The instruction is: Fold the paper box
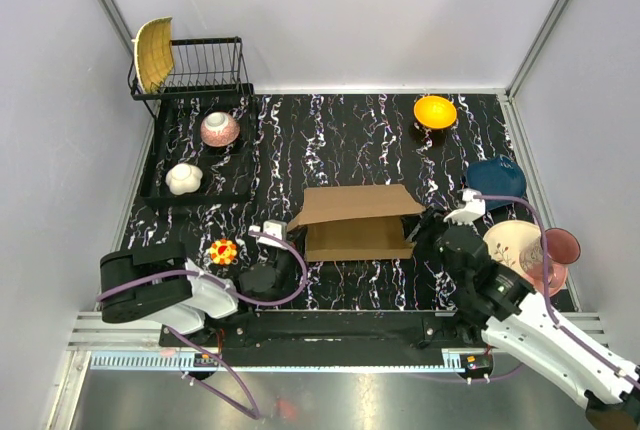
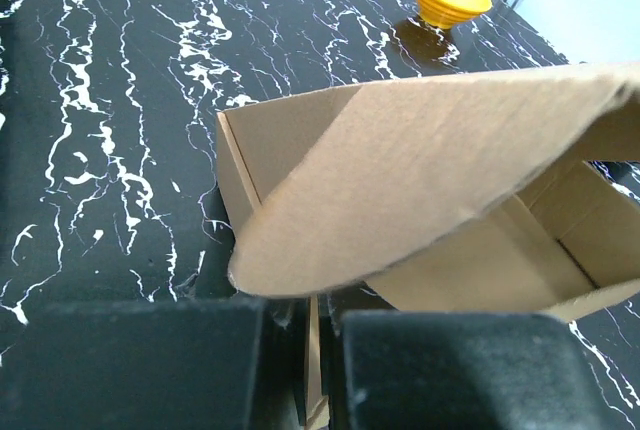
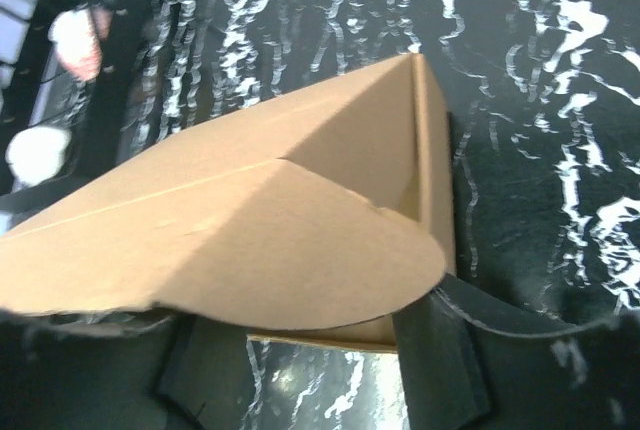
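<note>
We see the paper box (image 1: 355,225) mid-surface (image 1: 350,140), its lid flap raised. Our left fingers (image 2: 440,370) are shut just under the flap. Our right fingers (image 3: 437,360) stand apart, with the rounded flap just above them.

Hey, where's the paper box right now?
In the top view the paper box lies near the middle of the table, slightly toward the arms, with the black tray off to its left and the dark blue dish to its right.
</note>
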Robot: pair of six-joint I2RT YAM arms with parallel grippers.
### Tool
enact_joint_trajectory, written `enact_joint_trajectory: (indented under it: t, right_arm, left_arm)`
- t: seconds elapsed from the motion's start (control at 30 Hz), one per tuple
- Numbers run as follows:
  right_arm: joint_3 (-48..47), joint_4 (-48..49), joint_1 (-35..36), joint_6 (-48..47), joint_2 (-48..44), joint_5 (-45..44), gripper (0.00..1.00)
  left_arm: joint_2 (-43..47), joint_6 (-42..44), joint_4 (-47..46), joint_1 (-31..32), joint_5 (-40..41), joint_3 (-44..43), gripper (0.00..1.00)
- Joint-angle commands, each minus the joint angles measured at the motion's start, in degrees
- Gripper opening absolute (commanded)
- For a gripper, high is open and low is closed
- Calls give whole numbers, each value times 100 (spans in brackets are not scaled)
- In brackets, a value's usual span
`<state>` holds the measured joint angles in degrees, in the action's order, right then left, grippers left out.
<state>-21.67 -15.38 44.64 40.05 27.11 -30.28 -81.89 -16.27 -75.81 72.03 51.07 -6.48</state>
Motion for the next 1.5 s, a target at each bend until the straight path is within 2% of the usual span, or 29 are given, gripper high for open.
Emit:
enact_joint_trajectory:
  t: [0.0, 0.03, 0.2, 0.33, 0.47, 0.6, 0.7, 0.73, 0.77, 0.8, 0.87, 0.9, 0.93, 0.97, 1.03, 1.1, 1.23, 1.27, 1.3, 1.33, 1.37, 1.47]
  right_arm:
    - [-732, -702, 53, -287, -259, 1223, 64]
    - [-864, -904, 53, -244, -259, 1313, 71]
    - [-1584, -2178, 53, -24, -548, 1446, 73]
    - [-1709, -2207, 53, -94, -1434, 1525, 73]
    - [-1910, -1829, 45, -208, -1850, 1631, 73]
    - [-1981, -1312, 53, -375, -1255, 1797, 70]
    - [-1885, -776, 53, -367, -183, 2183, 62]
    - [-1832, -635, 53, -358, 298, 2263, 60]
    - [-1771, -468, 53, -340, 503, 2368, 59]
    - [-1605, -118, 53, -323, 662, 2543, 58]
    - [-1437, 183, 53, -270, 988, 2632, 57]
    - [-1280, 428, 53, -253, 1050, 2694, 57]
    - [-1191, 552, 53, -235, 1129, 2712, 57]
    - [-1121, 666, 53, -226, 1164, 2729, 57]
    - [-997, 843, 45, -235, 1287, 2703, 57]
    - [-901, 966, 53, -270, 1375, 2694, 57]
    - [-786, 1116, 53, -279, 1533, 2633, 57]
    - [-777, 1133, 53, -270, 1542, 2607, 57]
    - [-769, 1142, 53, -270, 1543, 2580, 57]
    - [-777, 1142, 53, -270, 1543, 2580, 58]
    - [-795, 1151, 53, -279, 1534, 2571, 58]
    - [-830, 1090, 53, -366, 1578, 2545, 58]
  left_arm:
    - [147, 54, -453, 92, 430, -20, 1]
    - [147, 54, -383, 92, 456, -37, 1]
    - [191, 72, -250, 136, 606, -37, 2]
    - [94, 45, -206, 215, 658, -29, 2]
    - [-11, 80, -136, 320, 773, -29, 2]
    - [-55, 98, -57, 452, 843, -37, 8]
    - [145, 142, 232, 653, 983, -72, 25]
    - [260, 142, 634, 724, 1036, -99, 37]
    - [391, 72, 934, 794, 1158, -116, 43]
    - [750, -7, 1285, 943, 1229, -160, 47]
    - [1225, -627, 2873, 1058, 1387, -257, 54]
    - [1741, -980, 3592, 1102, 1397, -431, 56]
    - [2007, -1383, 5079, 1120, 1388, -529, 57]
    - [2245, -2040, 5659, 1120, 1388, -599, 57]
    - [2852, -2466, 6931, 1190, 1371, -705, 57]
    - [3369, -2706, 7438, 1330, 1248, -740, 58]
    - [3934, -3267, 9315, 1612, 1318, -1074, 60]
    - [4004, -3477, 9504, 1639, 1240, -1162, 60]
    - [4092, -3523, 9715, 1639, 1195, -1406, 60]
    - [4102, -3741, 10448, 1648, 1204, -1574, 60]
    - [4050, -4239, 10838, 1665, 1308, -1941, 60]
    - [3926, -4919, 12218, 1718, 1484, -2697, 60]
